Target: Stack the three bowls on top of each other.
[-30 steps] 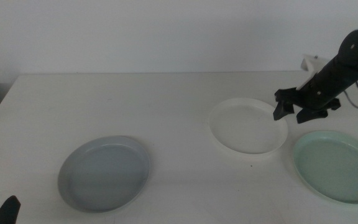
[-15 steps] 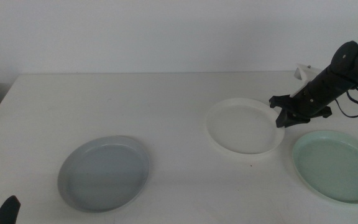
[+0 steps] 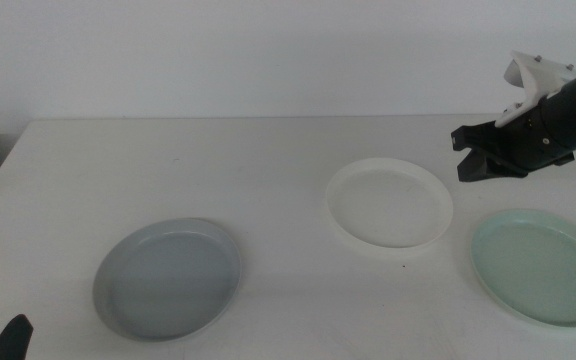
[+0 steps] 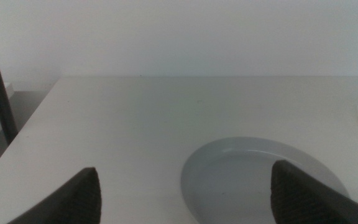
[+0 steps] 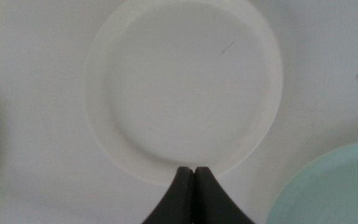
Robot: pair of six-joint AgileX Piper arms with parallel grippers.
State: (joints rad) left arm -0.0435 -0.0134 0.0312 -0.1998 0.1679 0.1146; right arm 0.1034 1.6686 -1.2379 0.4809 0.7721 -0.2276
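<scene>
1. Three bowls sit apart on the white surface [image 3: 268, 170], none stacked yet. The grey bowl [image 3: 168, 278] is near and to the left. The white bowl [image 3: 390, 204] is right of the middle. The green bowl [image 3: 540, 265] is at the near right, just beside the white one.
2. The right claw [image 3: 476, 158] hangs in the air just past the far right edge of the white bowl. Its two tips are pressed together and it holds nothing.
3. The left claw [image 4: 185, 193] waits at the near left. Its tips are spread wide and empty, with the grey bowl right in front of it.
4. I think the job now is to pick up the white bowl by its rim.
5. To do that well, the right claw should open first, then come down so one tip goes inside the rim and one outside.
6. It should squeeze gently and lift the bowl flat, so the bowl does not tip or slide away.
</scene>
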